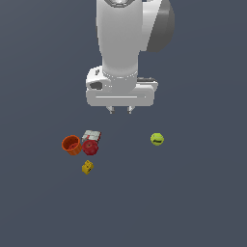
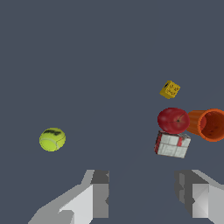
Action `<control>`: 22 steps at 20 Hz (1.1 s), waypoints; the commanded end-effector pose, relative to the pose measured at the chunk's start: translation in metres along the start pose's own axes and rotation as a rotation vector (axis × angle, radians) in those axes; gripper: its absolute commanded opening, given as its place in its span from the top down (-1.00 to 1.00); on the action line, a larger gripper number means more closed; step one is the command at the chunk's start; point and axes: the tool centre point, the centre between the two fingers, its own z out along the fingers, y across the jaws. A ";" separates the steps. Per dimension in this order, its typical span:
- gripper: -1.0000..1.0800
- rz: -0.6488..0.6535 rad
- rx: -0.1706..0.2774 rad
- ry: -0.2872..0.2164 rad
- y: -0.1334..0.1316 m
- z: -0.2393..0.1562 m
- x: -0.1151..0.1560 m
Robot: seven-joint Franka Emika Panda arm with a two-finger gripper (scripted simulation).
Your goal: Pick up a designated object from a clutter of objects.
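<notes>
The orange cup [image 1: 71, 144] stands upright on the grey floor, at the exterior view's left, its hollow showing; it also shows in the wrist view [image 2: 209, 124]. The red apple [image 1: 90, 147] touches it, with the grey-and-red box [image 1: 91, 136] right behind. The yellow block [image 1: 87, 167] with dark holes sits in front of them. The yellow-green ball [image 1: 157, 139] lies apart at the exterior view's right. My gripper [image 1: 120, 110] is open and empty, high above the floor, between the cluster and the ball. Its two fingers [image 2: 98, 192] stand wide apart.
The red apple [image 2: 173, 120], box [image 2: 172, 145], yellow block [image 2: 170, 89] and ball [image 2: 52, 139] all show in the wrist view. The arm's white body [image 1: 123, 48] rises behind the gripper. The floor is plain dark grey.
</notes>
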 end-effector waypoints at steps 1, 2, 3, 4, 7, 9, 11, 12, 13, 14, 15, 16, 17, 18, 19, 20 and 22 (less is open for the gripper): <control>-0.23 0.007 0.003 -0.008 0.004 0.002 0.002; -0.23 0.012 0.005 -0.013 0.007 0.004 0.003; -0.23 0.016 0.007 -0.019 0.010 0.005 0.005; -0.23 0.022 0.009 -0.026 0.013 0.007 0.006; -0.23 0.042 0.019 -0.050 0.026 0.013 0.012; -0.23 0.059 0.027 -0.070 0.037 0.019 0.016; -0.23 0.078 0.037 -0.093 0.049 0.026 0.020; -0.23 0.089 0.042 -0.105 0.057 0.030 0.023; -0.23 0.100 0.048 -0.119 0.064 0.035 0.025; -0.23 0.112 0.055 -0.133 0.072 0.039 0.027; -0.23 0.124 0.062 -0.147 0.081 0.045 0.029; -0.23 0.137 0.070 -0.163 0.090 0.050 0.031; -0.23 0.150 0.078 -0.178 0.099 0.056 0.033; -0.23 0.162 0.086 -0.193 0.108 0.062 0.035; -0.23 0.175 0.094 -0.208 0.118 0.067 0.036; -0.23 0.187 0.103 -0.223 0.127 0.073 0.037; -0.23 0.211 0.120 -0.253 0.145 0.086 0.038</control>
